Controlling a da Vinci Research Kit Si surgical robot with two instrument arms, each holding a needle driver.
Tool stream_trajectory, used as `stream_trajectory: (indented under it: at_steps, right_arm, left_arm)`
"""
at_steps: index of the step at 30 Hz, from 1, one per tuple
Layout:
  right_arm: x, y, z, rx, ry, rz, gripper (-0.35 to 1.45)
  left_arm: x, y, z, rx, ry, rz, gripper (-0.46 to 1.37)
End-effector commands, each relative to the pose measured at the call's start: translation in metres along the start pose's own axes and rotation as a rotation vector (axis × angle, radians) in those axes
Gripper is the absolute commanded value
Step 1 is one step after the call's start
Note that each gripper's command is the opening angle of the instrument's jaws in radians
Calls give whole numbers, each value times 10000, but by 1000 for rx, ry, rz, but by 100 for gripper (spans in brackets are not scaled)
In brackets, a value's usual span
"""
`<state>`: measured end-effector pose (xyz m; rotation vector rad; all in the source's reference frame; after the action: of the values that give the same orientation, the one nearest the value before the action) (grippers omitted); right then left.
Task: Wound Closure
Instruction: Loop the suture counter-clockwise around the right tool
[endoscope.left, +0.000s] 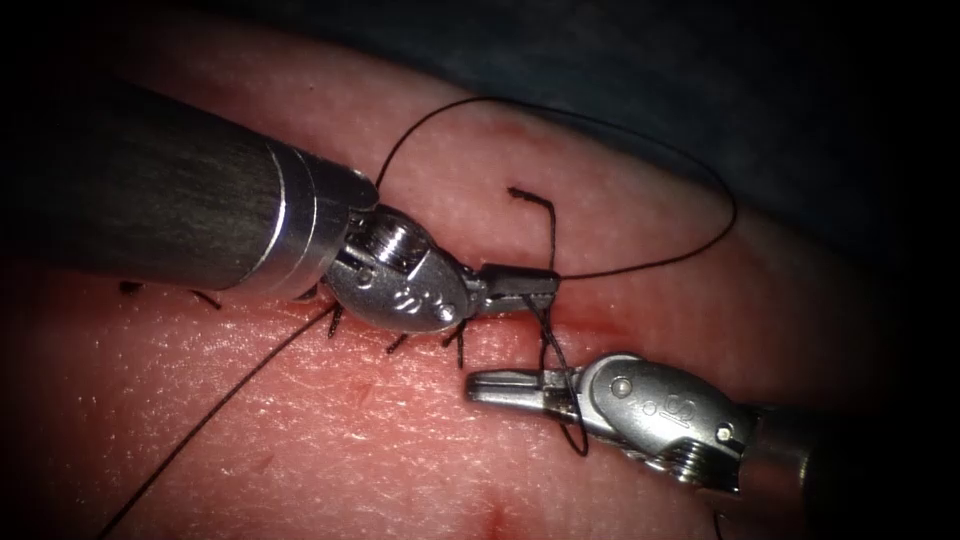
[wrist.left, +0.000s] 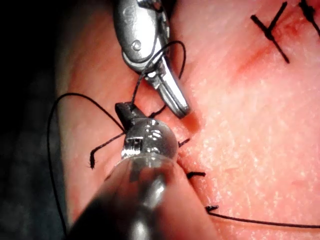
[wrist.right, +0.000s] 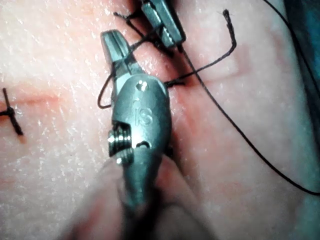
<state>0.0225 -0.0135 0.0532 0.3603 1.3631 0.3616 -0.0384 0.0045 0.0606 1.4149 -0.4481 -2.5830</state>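
Left hand nearest, pressed together pinching thread at the cut. Right hand at its 6 o'clock, pressed together, thread looped around it. Short thread tail at 12 on the tissue. Needle location: cannot tell.

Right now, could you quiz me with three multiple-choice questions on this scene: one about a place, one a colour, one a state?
1. What does the thread loop around?
A. right tool
B. a pin
C. a clamp
2. What colour is the thread?
A. white
B. black
C. blue
3. How are the left tool jaws?
A. wide open
B. shut on thread
C. shut on a swab

Answers:
1 A, a loop wraps its shut jaws.
2 B, it is dark against the pink tissue.
3 B, thread leaves its closed tip.
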Motion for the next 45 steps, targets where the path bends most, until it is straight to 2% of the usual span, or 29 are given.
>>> stream_trajectory:
  at_steps: [1,12,18,25,30,36,38,39,40,43,44,45]
  right_arm:
    - [2,0,-1,-7,23,5,-35]
    - [22,-1,-5,-21,157,13,-35]
    - [24,-4,-7,-30,192,14,-35]
    - [28,0,-17,-176,178,100,-35]
    - [36,5,-25,-237,211,162,-35]
    - [41,9,-22,-350,227,353,-35]
    - [40,9,-20,-417,231,399,-35]
    - [39,9,-18,-485,229,409,-35]
    - [38,9,-18,-502,231,409,-35]
    - [35,10,-18,-586,197,425,-35]
    - [34,10,-18,-609,169,429,-25]
    - [32,10,-19,-655,97,439,-3]
  left_arm:
    - [0,3,2,-5,-2,-1,-35]
    - [-5,17,11,-5,-2,-13,-35]
    - [-6,19,10,-5,-1,-16,-35]
    - [4,21,0,15,-27,-22,-35]
    - [16,27,-3,23,-36,-30,-35]
    - [20,31,-1,39,-56,-32,-35]
    - [20,31,-1,43,-61,-33,-35]
    - [20,31,-2,48,-67,-34,-35]
    - [20,31,-2,48,-67,-34,-35]
    - [20,31,-4,57,-79,-37,-35]
    - [19,32,-5,60,-83,-38,-35]
    - [18,32,-7,63,-87,-40,-35]
